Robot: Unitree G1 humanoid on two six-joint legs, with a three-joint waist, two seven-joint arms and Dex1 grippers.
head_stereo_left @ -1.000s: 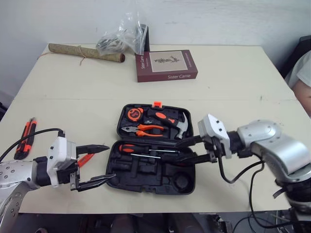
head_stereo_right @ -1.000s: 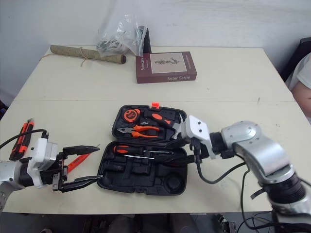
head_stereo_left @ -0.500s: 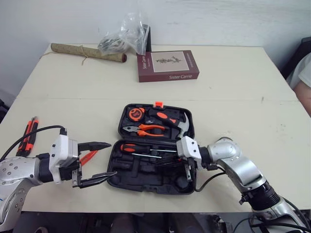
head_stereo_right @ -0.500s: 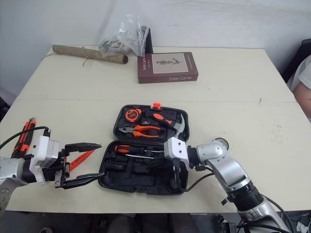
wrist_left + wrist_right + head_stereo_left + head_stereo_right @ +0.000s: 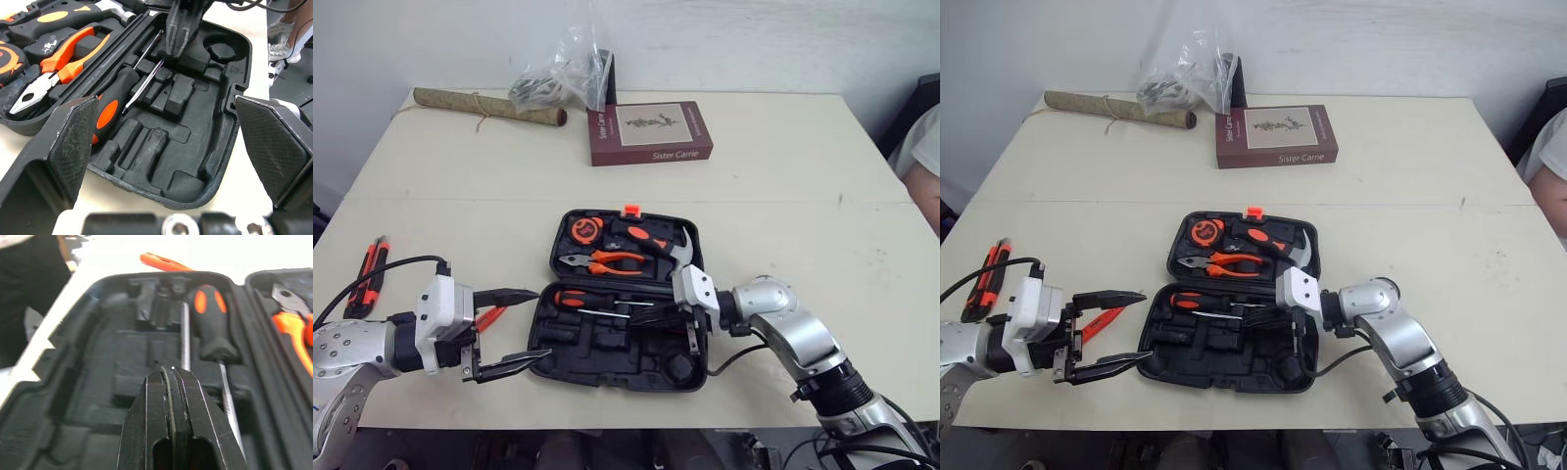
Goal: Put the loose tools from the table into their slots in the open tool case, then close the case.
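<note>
We read "Sister Carrie" on the book [image 5: 650, 132], upper ctr. The tool case [image 5: 607, 345] lies open mid-frame. Left gripper [image 5: 536, 324] is spread wide, partly hiding an orange tool [image 5: 489, 316] (type unclear). Right gripper [image 5: 168, 374] has its fingers pressed together over the case's screwdrivers [image 5: 582, 298]. We see more loose tools [image 5: 367, 272] at the left edge.

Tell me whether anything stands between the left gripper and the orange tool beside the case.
Nothing visible does. The orange tool lies on the table, seen between the open fingers of the left gripper, just left of the tool case.
</note>
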